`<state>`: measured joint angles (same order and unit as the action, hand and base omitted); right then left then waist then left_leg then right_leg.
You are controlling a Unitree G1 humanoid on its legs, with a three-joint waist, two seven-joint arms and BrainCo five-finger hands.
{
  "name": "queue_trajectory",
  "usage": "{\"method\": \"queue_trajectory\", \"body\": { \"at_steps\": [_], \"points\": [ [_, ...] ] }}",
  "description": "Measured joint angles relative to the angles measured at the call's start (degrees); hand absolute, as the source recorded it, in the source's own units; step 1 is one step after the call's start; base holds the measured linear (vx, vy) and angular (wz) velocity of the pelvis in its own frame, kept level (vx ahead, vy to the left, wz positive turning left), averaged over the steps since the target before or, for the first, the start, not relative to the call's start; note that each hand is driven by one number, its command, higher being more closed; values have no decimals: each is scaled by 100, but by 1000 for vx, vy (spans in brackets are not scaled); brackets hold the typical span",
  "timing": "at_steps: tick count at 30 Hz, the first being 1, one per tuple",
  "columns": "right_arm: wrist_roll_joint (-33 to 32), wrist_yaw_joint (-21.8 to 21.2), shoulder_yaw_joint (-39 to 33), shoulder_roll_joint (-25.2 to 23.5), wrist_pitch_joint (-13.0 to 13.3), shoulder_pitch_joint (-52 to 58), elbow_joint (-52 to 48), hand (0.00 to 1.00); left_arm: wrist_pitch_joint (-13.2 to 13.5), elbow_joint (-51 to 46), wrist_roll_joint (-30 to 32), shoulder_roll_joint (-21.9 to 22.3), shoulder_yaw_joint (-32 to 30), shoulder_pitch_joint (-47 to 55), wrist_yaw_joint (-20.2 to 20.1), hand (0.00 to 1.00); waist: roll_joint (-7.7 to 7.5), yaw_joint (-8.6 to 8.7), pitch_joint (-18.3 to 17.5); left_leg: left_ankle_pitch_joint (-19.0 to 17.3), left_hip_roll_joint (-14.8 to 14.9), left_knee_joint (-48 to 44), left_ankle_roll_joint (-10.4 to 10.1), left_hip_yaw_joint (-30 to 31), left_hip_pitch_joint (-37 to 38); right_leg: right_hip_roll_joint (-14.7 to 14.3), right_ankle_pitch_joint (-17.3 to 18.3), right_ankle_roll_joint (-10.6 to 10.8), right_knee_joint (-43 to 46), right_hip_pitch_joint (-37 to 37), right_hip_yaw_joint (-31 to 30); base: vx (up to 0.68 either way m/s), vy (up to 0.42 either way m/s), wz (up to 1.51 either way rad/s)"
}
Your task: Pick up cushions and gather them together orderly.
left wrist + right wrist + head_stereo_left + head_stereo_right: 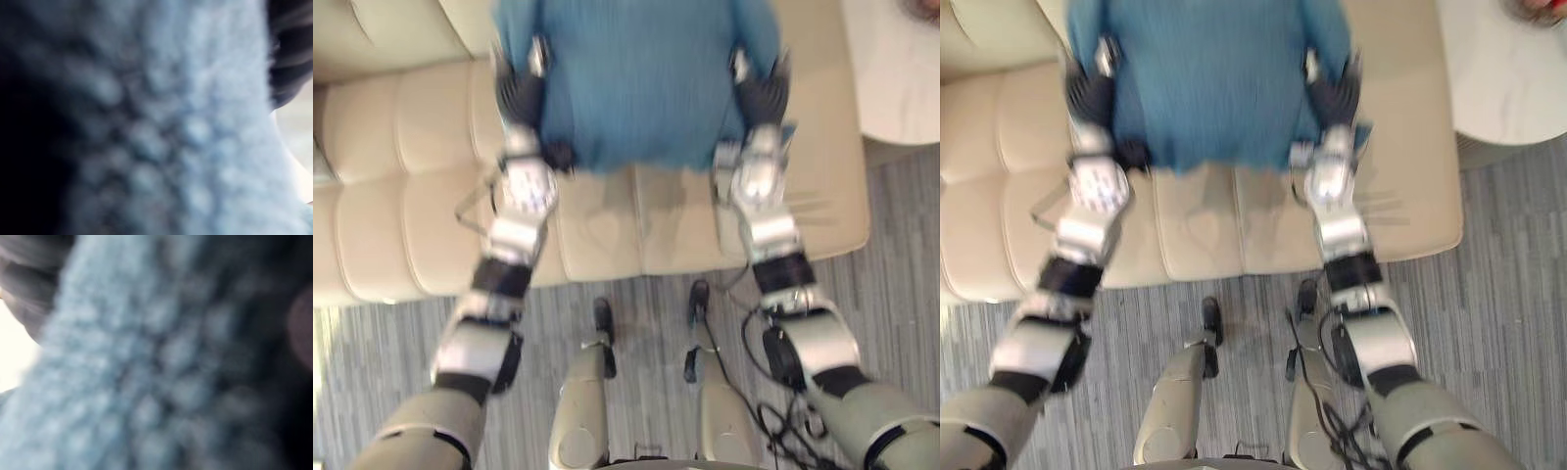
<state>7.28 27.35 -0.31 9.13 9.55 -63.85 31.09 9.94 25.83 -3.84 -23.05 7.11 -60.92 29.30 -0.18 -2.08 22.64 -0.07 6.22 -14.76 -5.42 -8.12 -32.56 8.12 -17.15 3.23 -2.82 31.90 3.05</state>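
Observation:
A large blue knitted cushion (636, 78) hangs above the beige sofa seat (411, 196), carried between both hands. My left hand (521, 98) is against its left edge and my right hand (762, 98) against its right edge, both near the lower corners. The cushion's fuzzy blue fabric (171, 122) lies right against the left wrist camera, with the dark ribbed cover (293, 49) at one corner. In the right wrist view the same blue fabric (146, 372) shows beside that hand's dark cover (29, 264).
The sofa's back rest (372, 34) rises at the far left. A white round table (901, 69) stands to the right of the sofa. Grey striped carpet (636, 294) runs along the sofa's front edge.

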Motion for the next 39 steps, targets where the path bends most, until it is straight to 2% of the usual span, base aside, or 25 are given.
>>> {"method": "queue_trajectory", "body": {
  "at_steps": [5,6,9,11,13,17,19,22,25,28,33,37,38,39],
  "points": [
    [22,427,-431,45,-1,-1608,636,100,5,963,243,-244,-108,-1988,194,100,5,-3,62,129,-29,13,-1,165,-588,8,-159,-48,-153,419,110,-72,12,17],
    [28,558,-445,88,-1,-1917,675,0,11,1186,245,-250,-127,-2390,243,0,3,-7,63,200,-41,95,-3,213,-697,8,-235,-77,-231,505,158,-36,13,18],
    [186,785,-562,165,-1,-2736,1107,0,58,1736,236,-285,-382,-3079,471,0,2,-19,66,430,-80,468,-13,264,-845,15,-334,-131,-280,766,187,-44,12,14],
    [92,752,-568,254,-2,-3111,1513,0,59,2172,145,-239,-557,-3415,500,0,2,-19,74,567,-90,702,-35,322,-880,13,-335,-132,-280,875,205,-49,8,15],
    [-295,595,-570,335,-2,-3308,1823,0,58,2406,-174,-233,-650,-3554,480,0,3,-25,81,674,-86,913,-56,359,-909,2,-335,-132,-281,960,247,-47,6,15],
    [-1399,-162,-535,606,-9,-3320,2024,0,46,2606,-493,-202,-1006,-3560,114,0,5,-41,86,867,-80,1179,-70,430,-1238,0,-335,-131,-280,1335,399,-36,10,15],
    [-1807,-415,-485,674,-8,-3275,2025,0,43,2663,-575,-151,-1187,-3553,-27,0,2,-51,263,883,-56,1189,-78,473,-1313,-8,-335,-131,-280,1382,463,-15,19,9],
    [-2271,-694,-291,695,-12,-2790,2027,0,31,2713,-665,-1,-1534,-3232,-312,0,10,-81,317,882,-9,1185,-80,465,-1456,-4,-335,-131,-280,1511,482,-5,5,1],
    [-2316,-879,-51,661,-28,-2190,2027,0,35,2714,-678,152,-1763,-2590,-501,0,10,-70,317,878,15,1180,-84,369,-1479,4,-367,-88,-280,1547,476,-5,22,-6],
    [-2315,-890,121,539,-87,-1831,1987,0,42,2709,-681,298,-1893,-1895,-620,0,10,-38,317,872,52,1151,-90,289,-1477,-23,-368,-86,-279,1547,449,-10,9,-6],
    [-2306,-869,122,495,-52,-1121,894,0,56,2125,-694,389,-1916,-830,-681,0,10,-49,317,853,161,976,-114,167,-1417,-113,-368,-86,-278,1448,326,-52,-31,-9],
    [-2154,-791,-15,625,72,281,-654,0,111,945,-692,388,-1887,215,-665,0,9,-61,316,800,292,972,-165,149,-1053,-228,-348,-65,-278,1096,273,-78,-65,-9],
    [-1963,-725,-145,672,139,881,-1267,0,218,439,-684,380,-1858,617,-653,0,8,-60,316,782,303,966,-182,151,-903,-232,-209,67,-278,923,209,-71,-76,8],
    [-1734,-674,-229,698,148,1454,-1813,0,322,-26,-684,370,-1853,1043,-652,0,4,-73,314,757,310,911,-211,154,-776,-239,-55,77,-278,753,128,-71,-73,3]
  ]
}}
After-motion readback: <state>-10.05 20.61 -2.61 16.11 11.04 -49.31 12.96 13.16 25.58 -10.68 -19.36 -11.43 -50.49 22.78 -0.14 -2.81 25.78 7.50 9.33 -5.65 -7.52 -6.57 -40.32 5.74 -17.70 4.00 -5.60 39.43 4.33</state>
